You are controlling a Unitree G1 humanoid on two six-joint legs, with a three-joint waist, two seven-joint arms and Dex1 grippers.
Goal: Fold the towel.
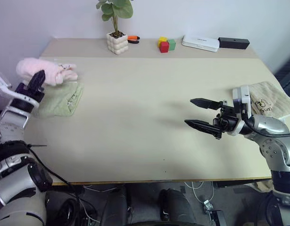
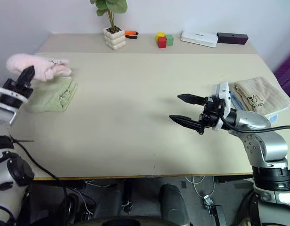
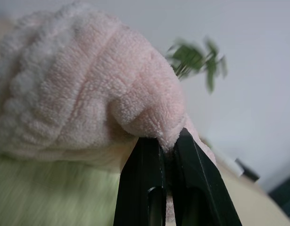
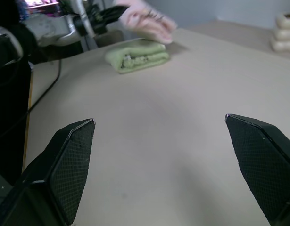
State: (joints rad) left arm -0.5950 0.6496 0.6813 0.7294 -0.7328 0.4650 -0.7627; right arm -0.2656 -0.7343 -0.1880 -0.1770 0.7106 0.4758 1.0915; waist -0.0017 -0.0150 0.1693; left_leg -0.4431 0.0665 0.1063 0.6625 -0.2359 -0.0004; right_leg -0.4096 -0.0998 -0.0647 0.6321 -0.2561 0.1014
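Both left gripper (image 3: 169,155) fingers pinch towel (image 1: 43,70) (mark blurred); right gripper (image 1: 200,114) spread.

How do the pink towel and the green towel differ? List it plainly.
The pink towel is bunched into a loose roll and pinched by the shut left tool; the green towel is folded flat and no tool touches it. The pink towel sits above the green towel, which lies on the table. The pink one bears a small dark mark; the green shows one too. Both are soft terry cloth at the table's left side.
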